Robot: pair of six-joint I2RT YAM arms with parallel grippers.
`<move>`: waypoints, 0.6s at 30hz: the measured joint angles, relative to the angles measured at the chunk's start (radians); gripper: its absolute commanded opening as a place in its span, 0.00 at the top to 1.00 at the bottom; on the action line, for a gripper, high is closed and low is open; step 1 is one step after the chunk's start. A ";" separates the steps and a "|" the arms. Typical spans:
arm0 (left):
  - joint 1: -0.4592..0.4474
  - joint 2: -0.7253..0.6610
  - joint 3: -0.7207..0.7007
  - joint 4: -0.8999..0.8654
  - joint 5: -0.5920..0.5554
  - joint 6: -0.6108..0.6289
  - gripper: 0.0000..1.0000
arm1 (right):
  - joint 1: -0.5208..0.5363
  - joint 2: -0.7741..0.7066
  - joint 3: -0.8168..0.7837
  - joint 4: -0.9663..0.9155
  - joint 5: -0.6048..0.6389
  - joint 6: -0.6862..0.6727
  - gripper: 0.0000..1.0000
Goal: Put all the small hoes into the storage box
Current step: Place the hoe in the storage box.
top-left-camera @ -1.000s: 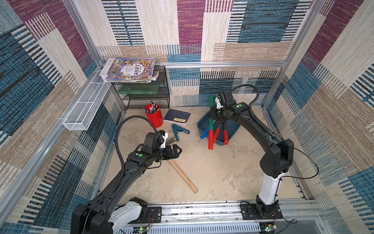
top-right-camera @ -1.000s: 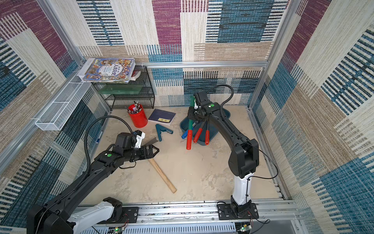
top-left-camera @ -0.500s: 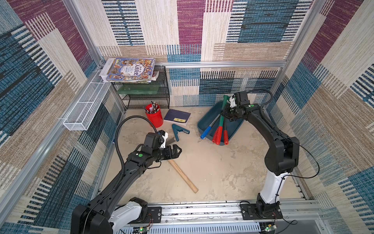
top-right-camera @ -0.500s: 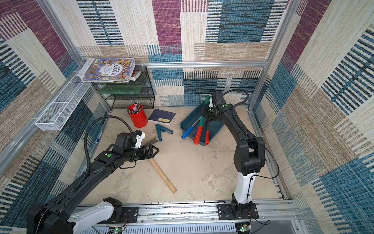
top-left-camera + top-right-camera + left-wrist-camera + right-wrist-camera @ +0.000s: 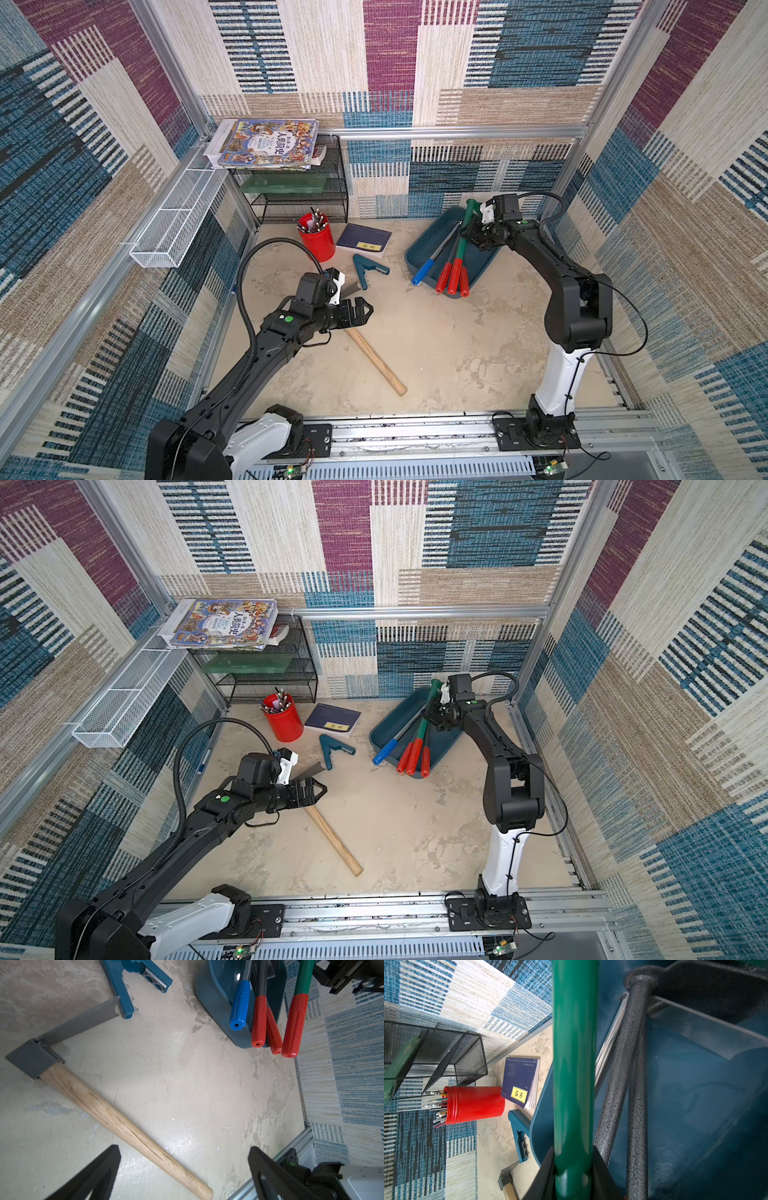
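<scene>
Over teal storage box (image 5: pixel 430 237), right pincer (image 5: pixel 574 1157) gripping glossy green small hoe (image 5: pixel 575 1053)

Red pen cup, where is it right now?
In both top views the red pen cup stands back left, in front of the black mesh shelf, left of the blue notebook.

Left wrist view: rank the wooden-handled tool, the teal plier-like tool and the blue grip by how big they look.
1. wooden-handled tool
2. teal plier-like tool, though the frame edge cuts it off
3. blue grip
</scene>
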 measured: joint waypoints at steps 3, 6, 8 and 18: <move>0.000 0.002 0.000 0.000 0.000 0.000 0.00 | -0.006 0.011 -0.003 0.015 -0.012 0.008 1.00; 0.000 0.008 0.000 0.000 0.000 -0.001 0.00 | -0.010 0.021 -0.007 0.021 -0.022 0.024 1.00; 0.000 0.010 0.000 0.000 0.000 -0.001 0.00 | -0.013 0.024 -0.010 0.024 -0.028 0.031 1.00; 0.000 0.010 -0.001 0.000 0.000 -0.002 0.00 | -0.029 0.050 -0.038 0.063 -0.052 0.066 1.00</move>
